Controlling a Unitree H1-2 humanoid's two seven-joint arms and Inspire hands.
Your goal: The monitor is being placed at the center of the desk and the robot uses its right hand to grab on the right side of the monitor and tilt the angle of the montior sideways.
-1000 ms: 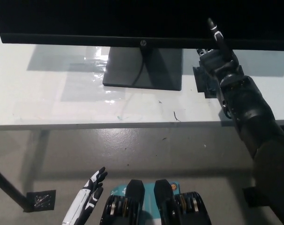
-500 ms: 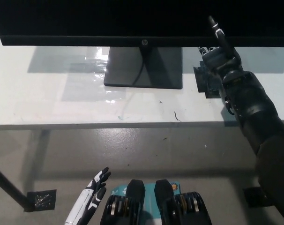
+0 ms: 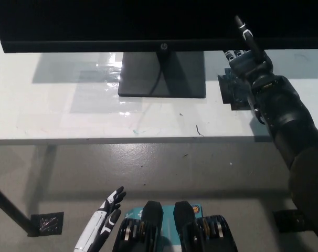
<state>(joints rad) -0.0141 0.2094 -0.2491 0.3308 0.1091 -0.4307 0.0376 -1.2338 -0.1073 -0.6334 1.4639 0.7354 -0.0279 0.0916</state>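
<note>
Bare worktop to the left of the stand

The monitor [image 3: 159, 23] overhangs the worktop [image 3: 54, 113]; its stand [image 3: 161, 76] blocks the middle, and the right hand [image 3: 248, 63] fills the gap beside it.

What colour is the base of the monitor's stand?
Dark grey, nearly black; the stand base shows best in the head view.
</note>
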